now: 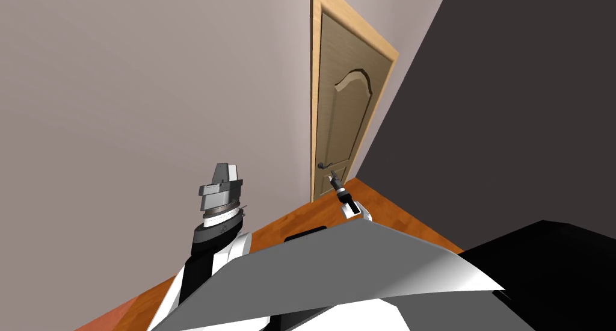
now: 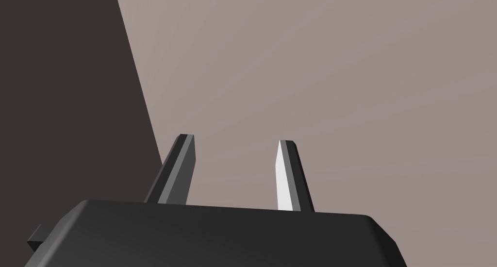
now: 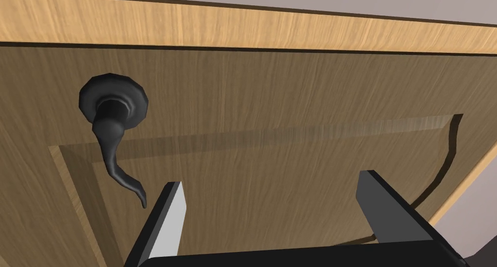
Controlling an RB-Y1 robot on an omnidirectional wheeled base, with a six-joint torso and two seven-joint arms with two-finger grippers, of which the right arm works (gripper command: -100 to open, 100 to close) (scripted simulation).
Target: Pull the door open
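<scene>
A closed wooden door (image 1: 343, 117) in a lighter wooden frame (image 1: 314, 92) stands ahead at the corner of the room. Its dark lever handle (image 1: 322, 165) sits low on the door's left side. My right gripper (image 1: 332, 177) reaches toward the door just below and right of the handle. In the right wrist view the right gripper (image 3: 272, 191) is open, facing the door panel (image 3: 291, 94), with the curved lever handle (image 3: 116, 147) just outside one finger (image 3: 167, 220), not between the two. My left gripper (image 2: 237, 145) is open, raised near the left wall (image 1: 223, 172).
A pale grey wall (image 1: 150, 105) runs along my left up to the door frame. A dark wall (image 1: 511, 105) closes the right side. Orange wooden floor (image 1: 385, 207) lies between me and the door.
</scene>
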